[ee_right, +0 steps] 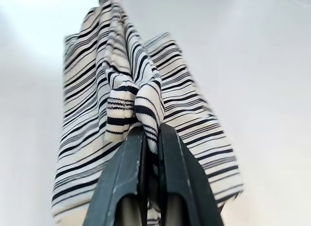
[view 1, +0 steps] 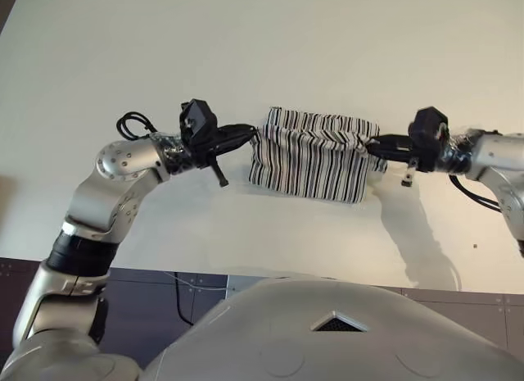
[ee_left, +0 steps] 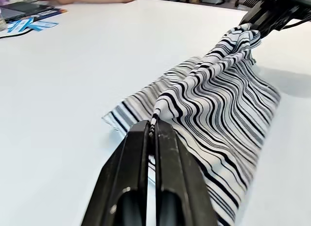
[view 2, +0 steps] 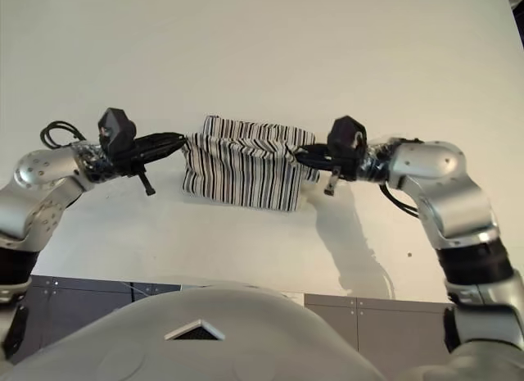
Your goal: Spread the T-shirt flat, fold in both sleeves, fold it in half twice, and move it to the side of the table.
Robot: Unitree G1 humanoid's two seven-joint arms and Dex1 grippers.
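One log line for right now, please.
left gripper: shut on T-shirt | right gripper: shut on T-shirt | T-shirt: folded, top edge held between both, lower part on table

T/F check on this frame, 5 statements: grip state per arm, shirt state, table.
1. The left gripper is shut on the T-shirt. True.
2. The right gripper is open and clear of the cloth. False: its fingers are shut on a bunched edge of the T-shirt.
3. The T-shirt lies spread flat with both sleeves out. False: it is a folded bundle held between the two grippers, one at each end.
4. The T-shirt has dark and light stripes. True.
5. The table is dark wood. False: it is plain white.
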